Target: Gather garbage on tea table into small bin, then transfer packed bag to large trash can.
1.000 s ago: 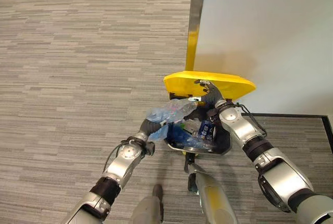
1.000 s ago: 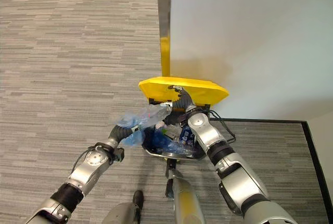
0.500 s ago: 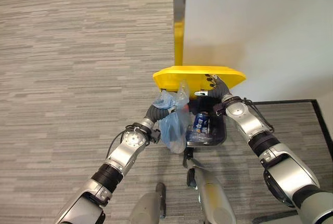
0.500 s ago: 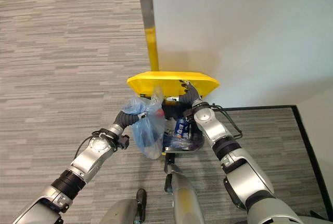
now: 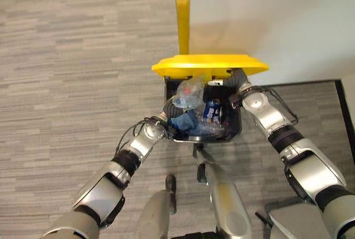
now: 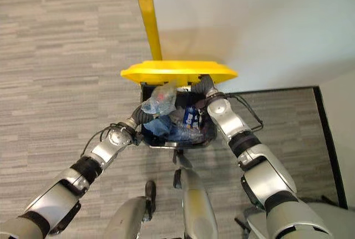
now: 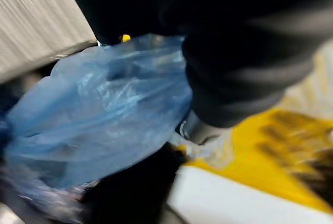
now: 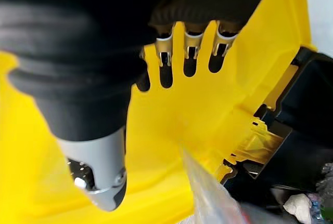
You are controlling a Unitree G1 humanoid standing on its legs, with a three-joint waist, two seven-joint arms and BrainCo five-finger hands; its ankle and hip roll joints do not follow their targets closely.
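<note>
- You're at the last step: the blue bag (image 5: 187, 96) of garbage is over the mouth of the large trash can (image 5: 233, 131), partly down inside it, top still poking above the rim
- Tabletop clearing and the small bin aren't in front of you here, so I can't confirm that stage; the packed bag suggests it's done
- Left hand (image 7: 195, 128) is right against the bag at the can's near-left rim; the wrist view shows blue plastic just beside the hand, and its fingers are still gripping the bag
- Right hand (image 8: 177, 57) has straight, relaxed fingers pressed flat on the underside of the yellow lid (image 5: 209, 65), propping it up; it holds nothing
- Left to do, by my read: let the bag settle fully in, pull the left hand out, lower the lid
- The can already holds other rubbish, a blue can (image 5: 212, 111) and clear plastic, just beside the bag, so the bag may sit high
- Room is tight: lid edge is just beyond the left hand, can rim just under it, white wall (image 5: 277, 17) and yellow post (image 5: 182, 11) beyond the lid
- Open carpet (image 5: 66, 84) lies to the left hand's outer side and back toward you; that's your clean exit
</note>
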